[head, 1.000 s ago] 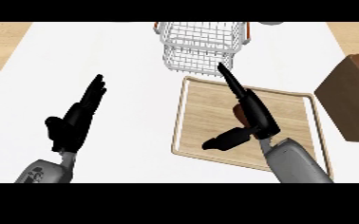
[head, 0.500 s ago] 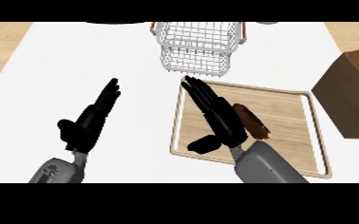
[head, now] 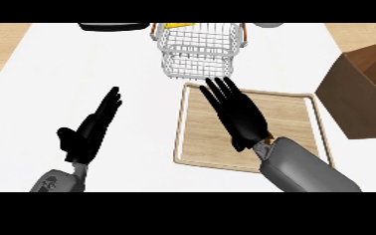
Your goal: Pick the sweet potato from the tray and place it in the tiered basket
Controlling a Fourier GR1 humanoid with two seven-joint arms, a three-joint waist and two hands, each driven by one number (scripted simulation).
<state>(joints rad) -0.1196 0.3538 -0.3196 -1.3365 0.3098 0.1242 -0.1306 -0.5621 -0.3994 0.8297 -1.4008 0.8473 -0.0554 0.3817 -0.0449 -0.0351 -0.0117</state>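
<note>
Sweet potato (head: 271, 141) shows only as a small brown-orange sliver on the tray, peeking out beside the wrist of the right hand (head: 243, 120); the rest of it is hidden under the palm and forearm. That hand's fingers (head: 220, 93) are straight and spread apart, pointing far toward the basket, clamped on nothing that can be seen. The palm faces down over the left-middle part of the wooden tray (head: 297, 114), and whether it touches the sweet potato cannot be told. The fingertips reach the tray's far rim, close to the near side of the tiered basket (head: 198, 55).

The basket is white wire and stands on the white surface (head: 66, 69) just beyond the tray, with something yellow (head: 176, 25) showing at its far edge. A brown box (head: 354, 97) sits at the right, beside the tray.

The left hand (head: 85, 133) is well to the left of the tray, over bare surface, its fingers (head: 109, 105) straight and close together, angled far and slightly right, with the thumb out to the left; it holds nothing. A dark object (head: 110, 27) lies at the far edge, left of the basket.
</note>
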